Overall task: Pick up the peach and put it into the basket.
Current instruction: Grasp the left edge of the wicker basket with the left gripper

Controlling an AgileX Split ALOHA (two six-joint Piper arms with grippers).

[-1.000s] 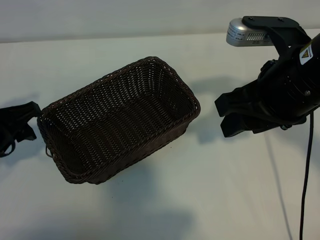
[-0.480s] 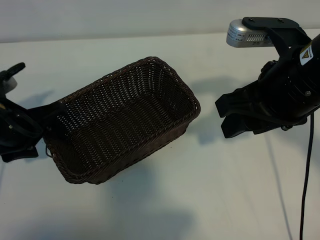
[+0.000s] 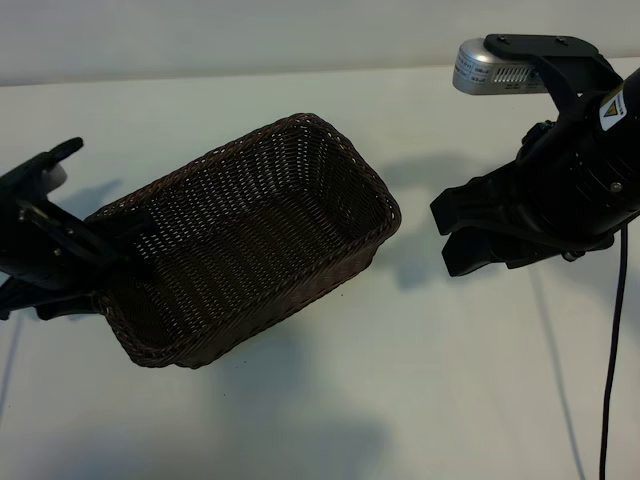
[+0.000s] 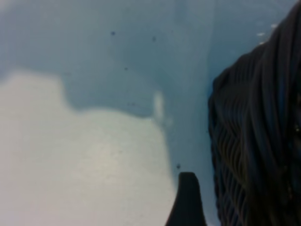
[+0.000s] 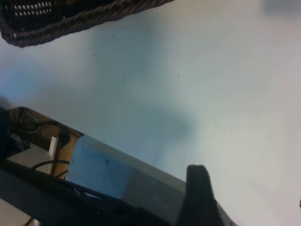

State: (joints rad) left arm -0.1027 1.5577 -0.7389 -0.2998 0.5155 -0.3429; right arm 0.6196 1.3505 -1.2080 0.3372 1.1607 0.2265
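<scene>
Searching comes first, since the peach shows in no view; your basket (image 3: 245,240) sits empty mid-table. The left gripper (image 3: 120,255), fingers apart and holding nothing, is astride the rim at the basket's near end where it hangs tilted downward. Your right gripper (image 3: 455,235) hovers beside the far end, fingers apart too
</scene>
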